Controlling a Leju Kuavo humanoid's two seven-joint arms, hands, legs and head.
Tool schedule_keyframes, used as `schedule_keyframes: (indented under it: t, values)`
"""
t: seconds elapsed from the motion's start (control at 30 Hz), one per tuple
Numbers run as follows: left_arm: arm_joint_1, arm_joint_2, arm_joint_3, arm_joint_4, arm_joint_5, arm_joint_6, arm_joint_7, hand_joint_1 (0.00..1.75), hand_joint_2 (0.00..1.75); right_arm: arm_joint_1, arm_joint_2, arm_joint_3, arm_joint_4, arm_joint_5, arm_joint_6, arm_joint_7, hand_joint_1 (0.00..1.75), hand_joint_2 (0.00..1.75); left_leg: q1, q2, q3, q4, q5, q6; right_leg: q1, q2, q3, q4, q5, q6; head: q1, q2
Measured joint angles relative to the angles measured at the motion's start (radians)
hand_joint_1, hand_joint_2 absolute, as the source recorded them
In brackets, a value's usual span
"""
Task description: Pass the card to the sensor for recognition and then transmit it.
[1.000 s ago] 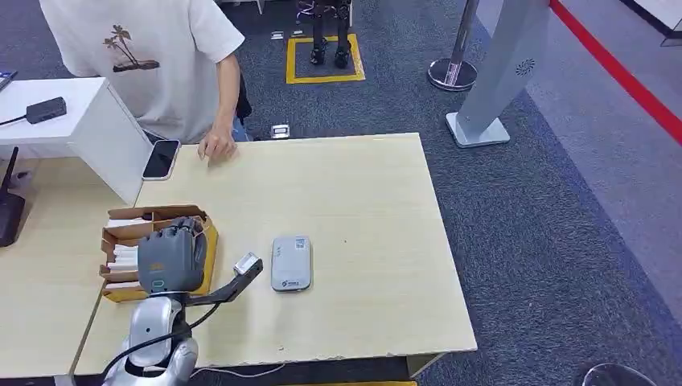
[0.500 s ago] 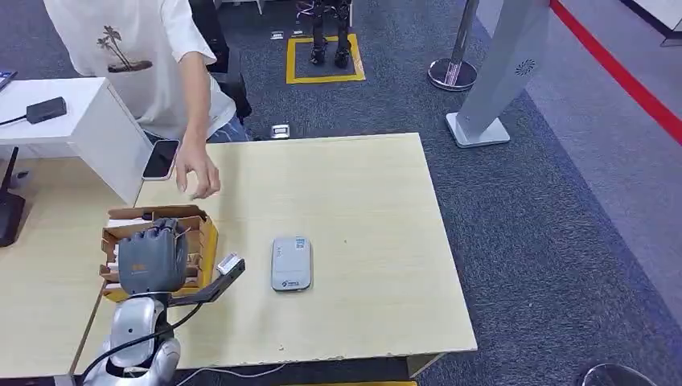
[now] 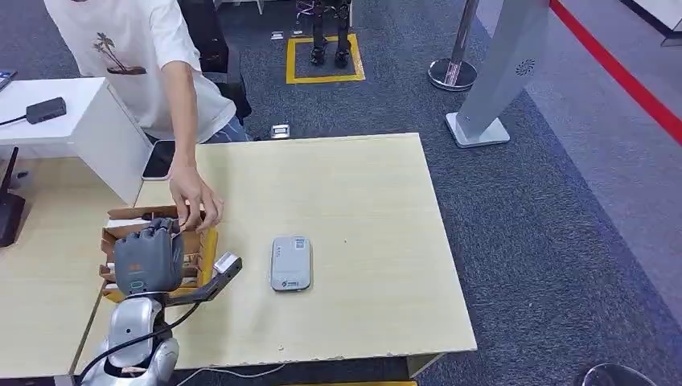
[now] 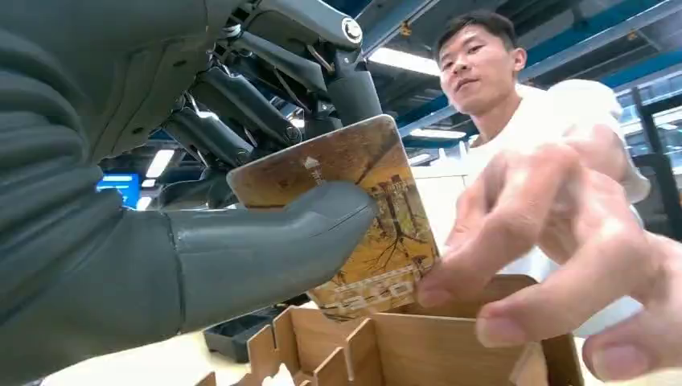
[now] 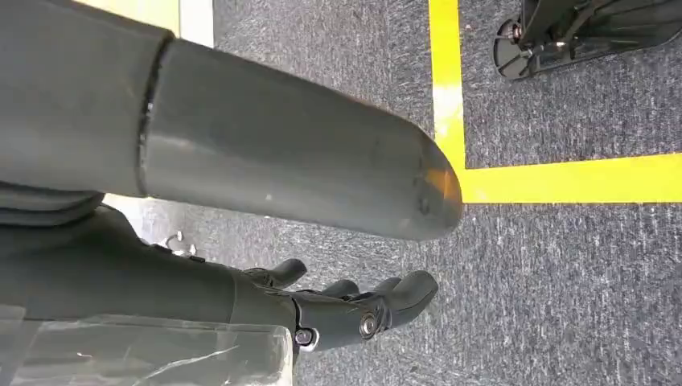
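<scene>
My left hand [image 3: 147,259] hovers over the wooden card box [image 3: 207,245] at the table's left. In the left wrist view its thumb [image 4: 265,249] and dark fingers pinch a brown picture card [image 4: 378,233] just above the box [image 4: 418,346]. A person's hand [image 3: 195,199] reaches in over the box, and its fingertips [image 4: 482,257] touch the card's edge. The grey card sensor [image 3: 290,262] lies flat on the table to the right of the box, apart from my hand. My right hand [image 5: 265,173] hangs over the carpet with its fingers apart, holding nothing.
The person sits at the table's far left corner beside a white cabinet [image 3: 96,121]. A phone [image 3: 158,159] lies near that corner. A black device [image 3: 10,213] sits on the neighbouring table. A grey stand [image 3: 499,80] and a barrier post [image 3: 454,68] stand on the carpet beyond.
My left hand has drifted left over the box with the card. The person's hand left the table's far edge and came down to the card.
</scene>
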Motion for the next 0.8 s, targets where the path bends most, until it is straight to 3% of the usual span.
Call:
schedule_keyframes:
  t: [0.47,0.57,0.6,0.63,0.67,0.8]
  values:
    - [-0.022,0.024,0.000,0.000,0.000,-0.021,0.003,1.75,1.75,0.000,0.001,0.000,0.000,0.003,0.004,0.004,0.00,0.00,0.000,0.000,0.000,0.000,0.000,0.000,0.000,0.000,0.000,0.000,0.000,0.000,0.000,0.000]
    - [-0.034,0.047,-0.006,0.000,0.000,-0.029,0.046,1.75,1.75,0.000,0.002,0.000,0.000,0.000,0.004,0.001,0.00,0.00,0.000,0.000,0.000,0.000,0.000,0.000,0.000,0.001,0.000,0.000,0.000,0.000,0.000,0.000]
    - [-0.043,0.056,-0.007,0.000,0.000,-0.037,0.050,0.00,1.75,0.000,0.002,0.000,0.000,0.000,0.005,0.000,0.00,0.00,0.000,0.000,0.001,0.000,0.000,0.000,0.000,0.001,0.000,0.000,0.000,0.000,0.000,0.000]
    - [-0.050,0.064,-0.007,0.000,0.000,-0.044,0.052,0.00,1.75,0.000,0.002,0.000,0.000,0.000,0.005,0.000,0.00,0.00,0.000,0.000,0.001,0.000,0.000,0.000,0.000,0.001,0.000,0.000,0.000,0.000,0.000,0.000]
    - [-0.056,0.068,-0.007,0.000,0.000,-0.050,0.053,0.00,0.00,0.000,0.002,0.000,0.000,0.000,0.006,0.000,0.00,0.00,0.000,0.000,0.001,0.000,0.000,-0.001,0.000,0.000,0.000,0.000,0.000,0.000,0.000,0.000]
    - [-0.068,0.082,-0.010,0.000,0.000,-0.072,0.062,0.00,0.00,-0.001,0.002,0.000,0.000,-0.003,0.005,-0.003,0.00,0.00,0.000,0.000,0.000,0.000,0.001,-0.001,0.000,0.001,0.000,0.000,0.000,0.000,0.000,0.000]
